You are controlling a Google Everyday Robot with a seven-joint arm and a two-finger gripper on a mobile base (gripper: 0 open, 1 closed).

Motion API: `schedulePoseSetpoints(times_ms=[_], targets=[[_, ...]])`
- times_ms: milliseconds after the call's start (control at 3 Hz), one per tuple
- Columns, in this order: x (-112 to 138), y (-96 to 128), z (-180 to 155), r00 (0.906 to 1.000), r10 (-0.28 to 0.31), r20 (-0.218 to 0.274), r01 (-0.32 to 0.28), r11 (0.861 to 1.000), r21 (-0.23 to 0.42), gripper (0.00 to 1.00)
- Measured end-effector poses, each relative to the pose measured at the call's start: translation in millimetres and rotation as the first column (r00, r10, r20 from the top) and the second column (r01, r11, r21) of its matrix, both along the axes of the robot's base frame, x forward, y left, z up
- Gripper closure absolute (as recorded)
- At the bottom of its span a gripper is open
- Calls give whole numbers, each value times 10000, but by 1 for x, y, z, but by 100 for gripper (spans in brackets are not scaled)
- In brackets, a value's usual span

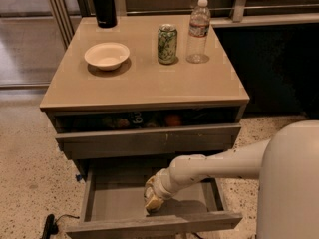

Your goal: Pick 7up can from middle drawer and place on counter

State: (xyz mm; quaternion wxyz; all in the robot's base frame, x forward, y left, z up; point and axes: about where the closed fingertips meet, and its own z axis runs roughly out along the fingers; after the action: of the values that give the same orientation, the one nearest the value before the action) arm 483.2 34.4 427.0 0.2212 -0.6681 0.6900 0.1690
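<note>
The middle drawer (115, 203) is pulled out wide and shows a bare grey floor. My white arm reaches in from the right, and my gripper (152, 199) is down inside the drawer near its front middle. No 7up can shows as a separate thing; my gripper covers that spot, and I cannot tell whether it is there. The beige counter (144, 83) is the cabinet's top slab.
On the counter stand a white bowl (106, 55), a can patterned green all over (167, 44), a clear water bottle (198, 31) and a black bottle (103, 5). The upper drawer (149, 119) is ajar with colourful snacks inside. A black cable (50, 225) lies on the floor at left.
</note>
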Motion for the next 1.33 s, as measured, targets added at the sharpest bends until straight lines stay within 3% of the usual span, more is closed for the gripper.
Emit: schedulePoseSetpoints(times_ms=[667, 1333], targets=[[-4, -3, 17, 10000, -5, 24, 5, 10000, -31, 100], [-16, -8, 72, 10000, -12, 92, 14, 9997, -227, 100]])
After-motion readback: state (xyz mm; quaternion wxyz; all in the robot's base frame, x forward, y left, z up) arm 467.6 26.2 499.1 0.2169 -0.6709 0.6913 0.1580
